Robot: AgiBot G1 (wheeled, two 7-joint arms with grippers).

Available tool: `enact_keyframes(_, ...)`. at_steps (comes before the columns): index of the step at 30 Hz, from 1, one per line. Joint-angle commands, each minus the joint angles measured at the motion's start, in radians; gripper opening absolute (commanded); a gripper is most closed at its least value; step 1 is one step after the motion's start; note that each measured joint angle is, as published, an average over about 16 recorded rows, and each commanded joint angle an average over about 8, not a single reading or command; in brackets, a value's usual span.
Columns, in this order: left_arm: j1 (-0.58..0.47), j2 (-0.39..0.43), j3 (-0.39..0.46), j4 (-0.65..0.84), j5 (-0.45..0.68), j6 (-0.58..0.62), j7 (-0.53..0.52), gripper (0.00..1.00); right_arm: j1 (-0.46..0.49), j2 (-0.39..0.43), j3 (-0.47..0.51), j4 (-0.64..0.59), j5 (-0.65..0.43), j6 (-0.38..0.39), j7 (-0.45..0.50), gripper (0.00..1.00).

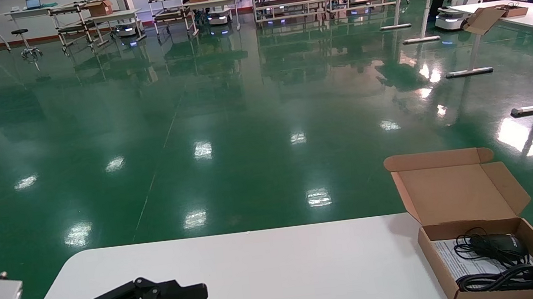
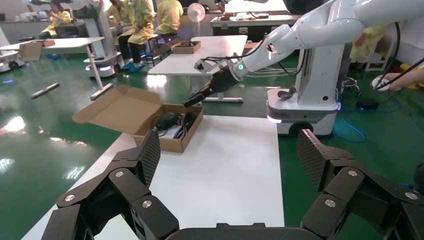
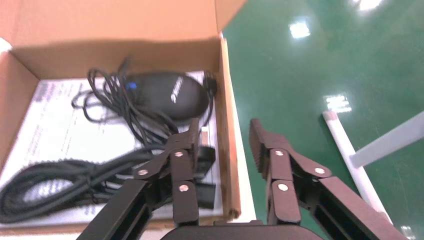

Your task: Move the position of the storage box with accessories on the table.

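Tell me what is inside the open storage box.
The storage box holds a black mouse, a coiled black cable and a white leaflet beneath them. The mouse and cable cover part of the leaflet.

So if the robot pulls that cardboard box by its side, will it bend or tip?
The storage box probably slides rather than tips: it is shallow and flat on the table. The thin wall straddled by the right gripper may flex. The open lid could wobble.

The left gripper point(image 2: 227, 160) is matte black, its linked fingers studded with round silver screws and ending in flat, cross-hatched pads point(image 2: 150, 155). A silver-grey housing sits behind it. The right gripper point(image 3: 222, 145) matches; its arm point(image 2: 320, 25) is glossy white with a green light.
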State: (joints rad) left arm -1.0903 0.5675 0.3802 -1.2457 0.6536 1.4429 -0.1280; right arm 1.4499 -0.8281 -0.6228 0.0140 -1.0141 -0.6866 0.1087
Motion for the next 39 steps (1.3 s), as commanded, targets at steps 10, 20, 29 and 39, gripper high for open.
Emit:
enact_keyframes(10, 0.0, 0.0, 0.0, 0.0, 0.0, 0.0, 0.0, 1.0, 0.048, 0.029, 0.016, 0.019, 0.023, -0.1, 0.014, 1.0)
enact_keyframes(20, 0.0, 0.0, 0.0, 0.0, 0.0, 0.0, 0.0, 1.0, 0.122, 0.088, 0.022, 0.07, 0.04, -0.393, 0.077, 1.0)
enact_keyframes(29, 0.0, 0.0, 0.0, 0.0, 0.0, 0.0, 0.0, 1.0, 0.199, 0.099, 0.055, 0.073, 0.099, -0.627, 0.238, 1.0)
enact_keyframes(39, 0.0, 0.0, 0.0, 0.0, -0.001, 0.0, 0.0, 1.0, 0.211, 0.089, 0.084, 0.048, 0.149, -0.694, 0.299, 1.0)
